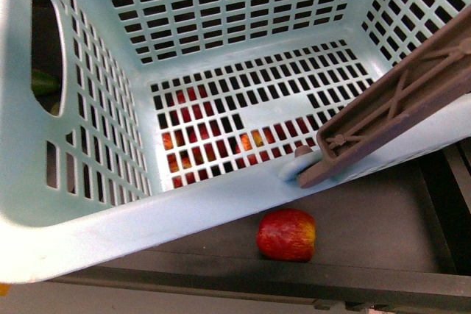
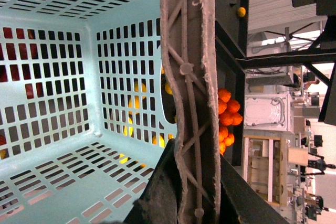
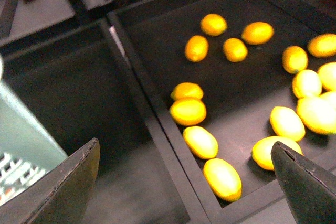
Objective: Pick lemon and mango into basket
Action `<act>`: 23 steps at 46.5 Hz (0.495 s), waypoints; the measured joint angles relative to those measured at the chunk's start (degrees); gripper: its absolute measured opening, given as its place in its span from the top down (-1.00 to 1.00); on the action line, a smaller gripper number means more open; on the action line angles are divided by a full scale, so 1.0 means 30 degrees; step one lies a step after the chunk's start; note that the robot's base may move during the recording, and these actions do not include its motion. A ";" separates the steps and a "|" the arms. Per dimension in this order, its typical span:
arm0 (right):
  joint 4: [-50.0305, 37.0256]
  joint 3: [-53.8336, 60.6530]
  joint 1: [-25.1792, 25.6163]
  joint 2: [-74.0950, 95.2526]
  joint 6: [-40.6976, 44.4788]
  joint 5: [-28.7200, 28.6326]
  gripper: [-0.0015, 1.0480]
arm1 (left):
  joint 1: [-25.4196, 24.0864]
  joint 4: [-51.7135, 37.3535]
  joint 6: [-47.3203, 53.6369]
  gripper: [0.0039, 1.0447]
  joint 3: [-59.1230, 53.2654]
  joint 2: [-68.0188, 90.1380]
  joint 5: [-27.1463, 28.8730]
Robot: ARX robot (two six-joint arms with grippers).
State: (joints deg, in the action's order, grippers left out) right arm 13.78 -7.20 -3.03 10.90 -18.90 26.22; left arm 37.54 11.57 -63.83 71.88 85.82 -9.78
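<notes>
The light turquoise slotted plastic basket (image 1: 184,207) fills nearly the whole front view; nothing lies inside it, though red and yellow fruit show through the slots of its floor. Under and beside it run dark shallow trays (image 1: 368,218) parted by black dividers.

A brown ribbed plastic handle (image 1: 397,101) slants across the basket's right side, its hinge end resting at the near rim. In the left wrist view the left gripper (image 2: 197,151) is clenched on that handle (image 2: 189,103), a dark finger (image 2: 157,192) pressed to either side of it, with the basket's inner wall (image 2: 94,135) just beside.

The right gripper (image 3: 184,145) hangs released, its two dark fingers (image 3: 73,182) spread wide and touching nothing, above a divider at the edge of a dark tray (image 3: 247,103); a corner of the basket (image 3: 21,129) shows near one finger.

Yellow oval lemons (image 3: 188,111) lie loose and scattered in that tray, all outside the basket. A red rounded fruit with a yellow flush (image 1: 286,234) sits alone on the dark tray just outside the basket's near rim; whether it is a mango I cannot tell. Small round orange fruits (image 2: 227,111) cluster beyond the handle.
</notes>
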 joint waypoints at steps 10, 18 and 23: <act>-0.3126 -0.0940 0.9908 0.2747 -0.0867 -0.7519 -0.83 | 0.0044 0.0000 -0.0029 0.87 0.0000 0.0007 -0.0175; -1.0841 -0.1086 1.6444 1.1519 0.1960 -0.9770 -0.83 | 0.0015 0.0000 0.0044 0.87 0.0000 0.0007 0.0095; -1.5242 -0.2040 1.7260 1.7216 0.3417 -0.9770 -0.83 | 0.0022 0.0000 0.0029 0.87 0.0000 0.0007 -0.0051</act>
State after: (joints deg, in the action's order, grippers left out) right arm -31.94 -13.32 48.75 62.54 -8.64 -3.09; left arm 37.60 11.57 -63.75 71.88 85.84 -9.93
